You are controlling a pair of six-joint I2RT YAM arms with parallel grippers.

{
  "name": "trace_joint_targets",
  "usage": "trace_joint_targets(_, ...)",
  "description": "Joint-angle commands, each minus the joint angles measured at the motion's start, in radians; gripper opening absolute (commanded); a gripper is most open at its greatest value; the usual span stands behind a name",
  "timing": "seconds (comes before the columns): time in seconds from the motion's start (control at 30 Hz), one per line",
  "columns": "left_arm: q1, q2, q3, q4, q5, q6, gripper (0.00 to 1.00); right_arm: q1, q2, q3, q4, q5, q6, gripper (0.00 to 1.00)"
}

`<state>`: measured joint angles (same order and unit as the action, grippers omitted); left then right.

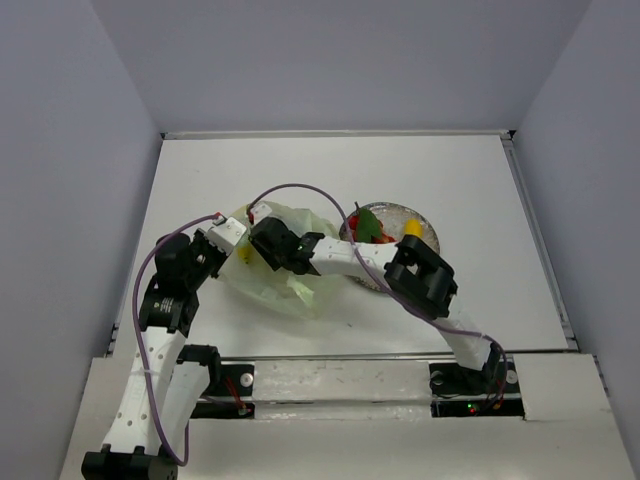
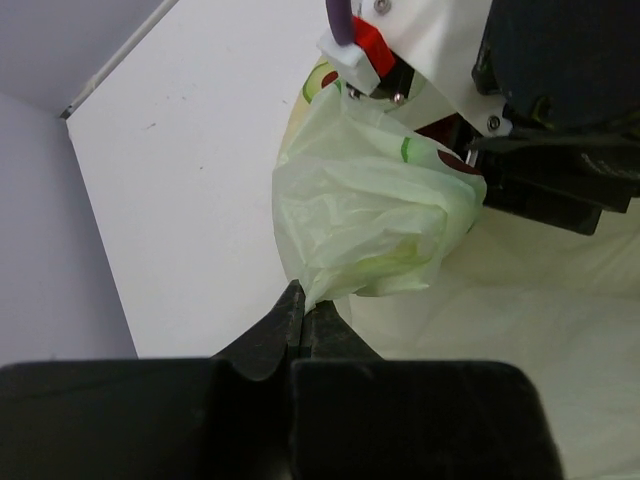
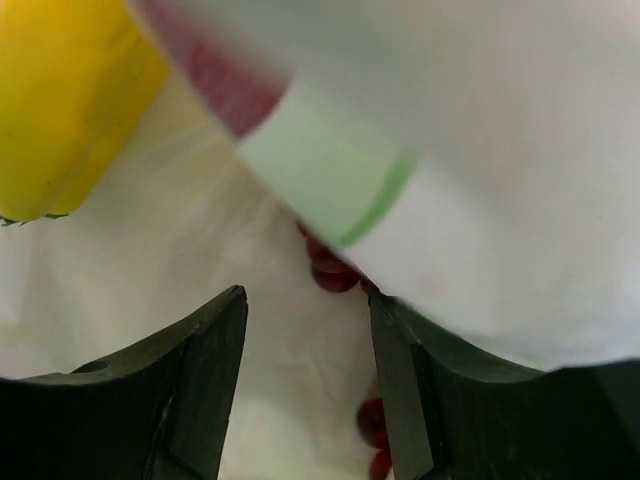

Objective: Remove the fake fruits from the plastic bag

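Observation:
The pale yellow-green plastic bag (image 1: 295, 285) lies crumpled left of the plate. My left gripper (image 2: 303, 305) is shut on a bunched fold of the bag (image 2: 370, 215) and holds it up; in the top view it (image 1: 238, 237) is at the bag's left edge. My right gripper (image 1: 272, 245) reaches into the bag mouth. Its jaws (image 3: 305, 330) are open and empty, above the bag's film. A yellow piece (image 3: 60, 100) lies at upper left, and dark red grapes (image 3: 335, 275) lie by the right finger (image 3: 400, 380). A bag flap covers the upper right.
A round speckled grey plate (image 1: 432, 232) right of the bag holds a red fruit with a green leaf (image 1: 368, 225) and a yellow-orange fruit (image 1: 412, 228). My right arm (image 1: 420, 275) crosses over the plate's front. A raised table rim (image 1: 540, 240) runs along the sides.

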<state>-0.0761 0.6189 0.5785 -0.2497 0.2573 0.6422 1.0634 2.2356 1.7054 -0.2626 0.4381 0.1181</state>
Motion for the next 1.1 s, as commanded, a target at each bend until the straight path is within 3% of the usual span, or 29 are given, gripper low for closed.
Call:
trace_joint_targets(0.0,0.010,-0.011,0.040,0.041,-0.001,0.004,0.00,-0.017,0.012,0.071,0.008,0.134,-0.020,0.60)
trace_joint_targets(0.3,0.009,-0.015,0.034,0.038,-0.004,0.016,0.00,-0.026,0.045,0.149,0.003,0.258,-0.038,0.77)
trace_joint_targets(0.47,0.009,-0.010,0.038,0.038,-0.001,0.011,0.00,-0.060,0.111,0.194,-0.003,0.240,-0.041,0.82)
trace_joint_targets(0.57,0.010,-0.015,0.038,0.035,0.011,0.005,0.00,-0.071,0.153,0.233,-0.006,0.246,-0.044,0.89)
trace_joint_targets(0.73,0.010,-0.030,0.035,0.027,0.063,0.005,0.00,-0.092,0.216,0.304,-0.009,0.212,-0.052,0.88)
trace_joint_targets(0.77,0.010,-0.031,0.037,0.029,0.066,-0.006,0.00,-0.103,0.228,0.309,-0.009,0.209,-0.048,0.85)
trace_joint_targets(0.83,0.010,-0.030,0.038,0.024,0.072,-0.013,0.00,-0.112,0.249,0.301,-0.010,0.186,-0.025,0.65)
trace_joint_targets(0.93,0.012,-0.030,0.037,0.021,0.073,-0.015,0.00,-0.112,0.248,0.270,-0.009,0.179,-0.005,0.48)
trace_joint_targets(0.97,0.013,-0.031,0.035,0.018,0.071,-0.015,0.00,-0.112,0.245,0.263,-0.007,0.177,0.005,0.33)
trace_joint_targets(1.07,0.015,-0.034,0.027,0.018,0.068,-0.015,0.00,-0.112,0.214,0.244,-0.004,0.166,0.003,0.16)
